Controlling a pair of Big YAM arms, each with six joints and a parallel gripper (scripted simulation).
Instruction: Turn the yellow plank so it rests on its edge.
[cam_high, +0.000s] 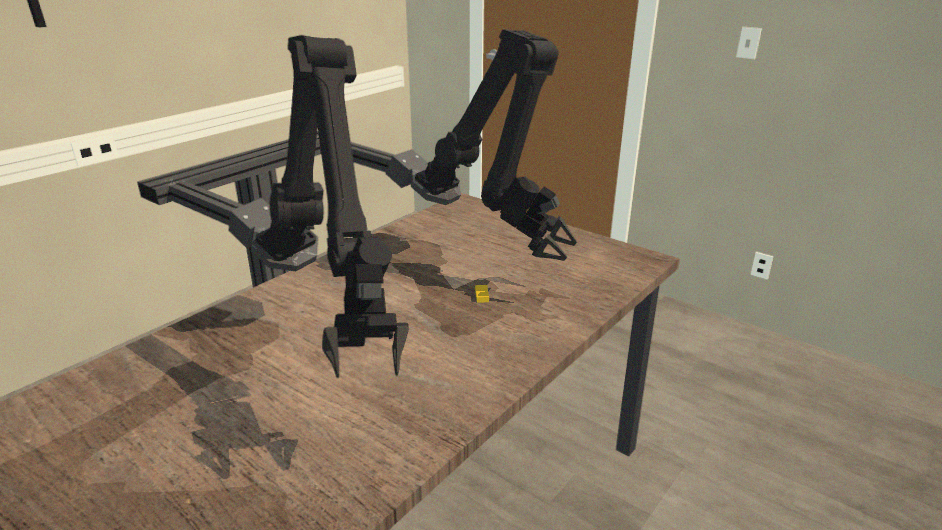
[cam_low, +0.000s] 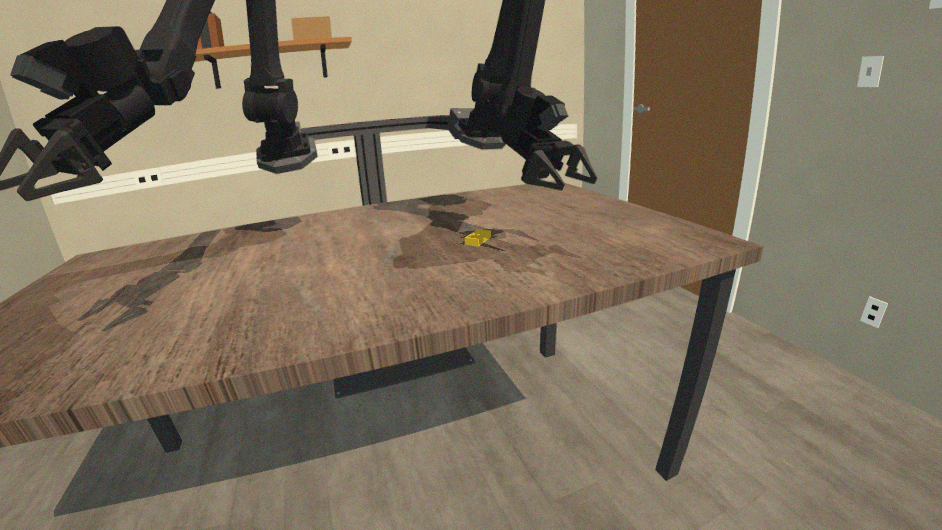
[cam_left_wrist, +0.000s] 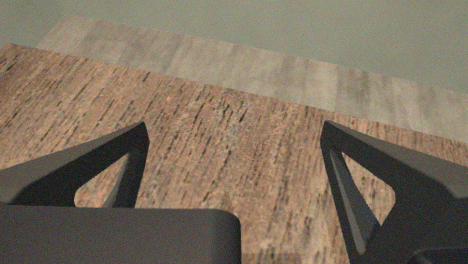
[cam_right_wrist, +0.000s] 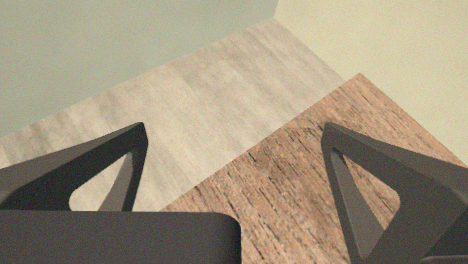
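The yellow plank (cam_high: 482, 292) is a small yellow block that lies low on the wooden table, in the arms' shadow; it also shows in the exterior view (cam_low: 476, 237). My left gripper (cam_high: 552, 242) (cam_low: 559, 168) hangs open and empty above the table behind the plank, near the door. My right gripper (cam_high: 365, 349) (cam_low: 46, 158) is open and empty, high above the table's middle and well away from the plank. The left wrist view shows open fingers over bare table. The right wrist view shows open fingers over a table corner. The plank is in neither wrist view.
The table's front edge (cam_high: 526, 388) runs well away from the plank. The arms' metal mounting frame (cam_high: 217, 184) stands behind the table. A brown door (cam_high: 559, 112) is at the back.
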